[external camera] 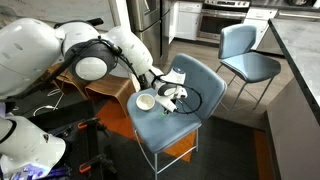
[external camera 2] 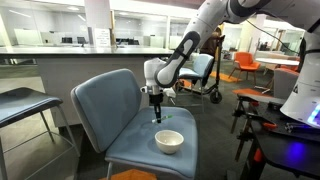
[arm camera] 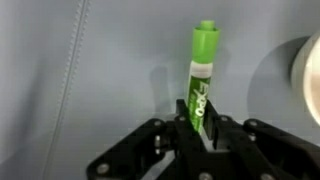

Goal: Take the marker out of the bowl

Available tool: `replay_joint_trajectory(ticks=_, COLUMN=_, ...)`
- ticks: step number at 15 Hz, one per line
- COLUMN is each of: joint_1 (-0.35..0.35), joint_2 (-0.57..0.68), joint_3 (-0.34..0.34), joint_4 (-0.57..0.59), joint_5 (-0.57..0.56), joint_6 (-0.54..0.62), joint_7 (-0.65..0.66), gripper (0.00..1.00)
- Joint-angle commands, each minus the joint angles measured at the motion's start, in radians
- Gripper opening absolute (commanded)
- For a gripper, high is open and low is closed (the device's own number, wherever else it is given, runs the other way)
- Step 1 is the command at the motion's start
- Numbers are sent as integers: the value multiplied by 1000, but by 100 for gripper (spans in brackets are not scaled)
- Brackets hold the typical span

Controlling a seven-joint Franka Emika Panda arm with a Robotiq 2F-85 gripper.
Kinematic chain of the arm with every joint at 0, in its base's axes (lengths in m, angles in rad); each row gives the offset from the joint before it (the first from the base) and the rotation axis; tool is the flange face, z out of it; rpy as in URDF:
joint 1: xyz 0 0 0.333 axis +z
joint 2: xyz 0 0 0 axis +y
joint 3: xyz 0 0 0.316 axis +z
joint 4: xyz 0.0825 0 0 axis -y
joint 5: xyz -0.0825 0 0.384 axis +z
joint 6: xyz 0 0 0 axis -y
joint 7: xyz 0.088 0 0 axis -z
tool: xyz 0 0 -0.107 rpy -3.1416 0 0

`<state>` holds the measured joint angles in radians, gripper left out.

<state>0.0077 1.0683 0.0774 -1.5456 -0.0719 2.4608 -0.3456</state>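
My gripper is shut on the green marker, which sticks out from between the fingers over the blue-grey chair seat. In an exterior view the gripper hangs above the chair seat with the marker held roughly level, behind and beside the white bowl. The bowl looks empty. It also shows at the right edge of the wrist view and in an exterior view, next to the gripper.
The blue padded chair has a backrest behind the gripper. A second blue chair stands farther off. A wooden table and dark equipment stand beside the chair. A dark counter edge runs along one side.
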Motion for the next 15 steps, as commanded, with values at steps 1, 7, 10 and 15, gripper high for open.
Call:
replay_joint_trajectory(ticks=1, joint_1=12, joint_2=22, joint_3=-12, joint_4=37, joint_5=-20, joint_6=20, joint_7=47, gripper=5)
replay_joint_trajectory(ticks=7, joint_1=-7, joint_2=52, joint_3=22, joint_4=77, joint_5=-79, joint_6=-4, joint_7=-94, gripper=5)
replay_joint_trajectory(ticks=10, joint_1=-11, joint_2=70, joint_3=37, joint_4=94, joint_5=-128, joint_6=-8, joint_7=-179, gripper=5)
replay_joint_trajectory(ticks=15, joint_1=7, joint_2=73, joint_3=17, joint_4=101, joint_5=-193, joint_6=2, joint_7=-207, gripper=60)
